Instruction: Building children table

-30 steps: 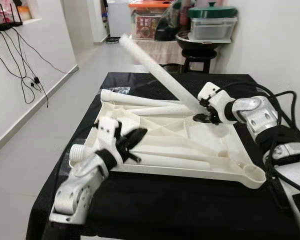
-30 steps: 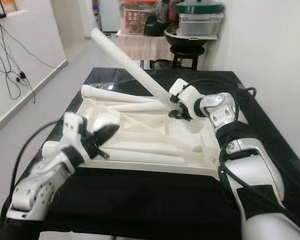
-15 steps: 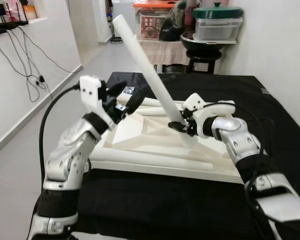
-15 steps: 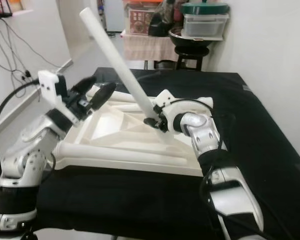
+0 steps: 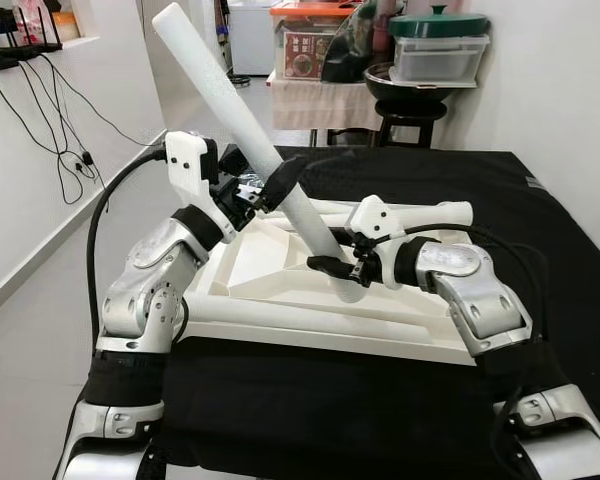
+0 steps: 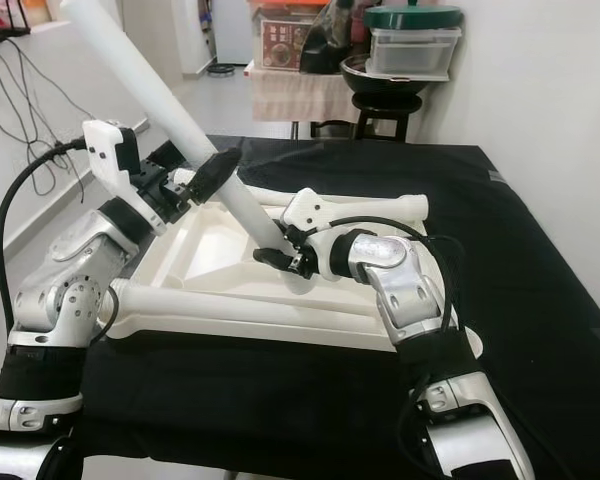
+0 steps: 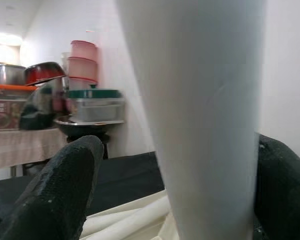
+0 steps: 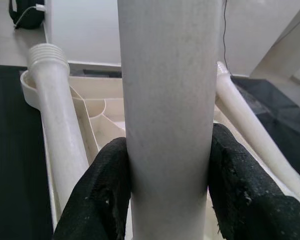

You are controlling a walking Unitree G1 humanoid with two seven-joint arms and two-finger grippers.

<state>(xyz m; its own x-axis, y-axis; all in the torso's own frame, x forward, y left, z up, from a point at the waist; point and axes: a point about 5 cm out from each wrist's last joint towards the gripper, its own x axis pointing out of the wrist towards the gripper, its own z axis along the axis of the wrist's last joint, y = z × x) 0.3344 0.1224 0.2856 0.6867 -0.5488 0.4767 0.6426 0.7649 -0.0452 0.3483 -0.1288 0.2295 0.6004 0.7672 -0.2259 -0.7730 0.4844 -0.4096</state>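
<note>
Left wrist view cuts off the table leg (image 7: 200, 115), flanked by left tool (image 5: 262, 188) fingers, right tool (image 5: 332, 266) clamping it.

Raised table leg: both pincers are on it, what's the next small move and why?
Probably close the left pincer on the table leg. Its fingers flank the leg's middle with a gap on one side, while the right pincer already clamps the lower end above the upturned tabletop. A second grip should steady the tilted leg before it is steered to a socket.
</note>
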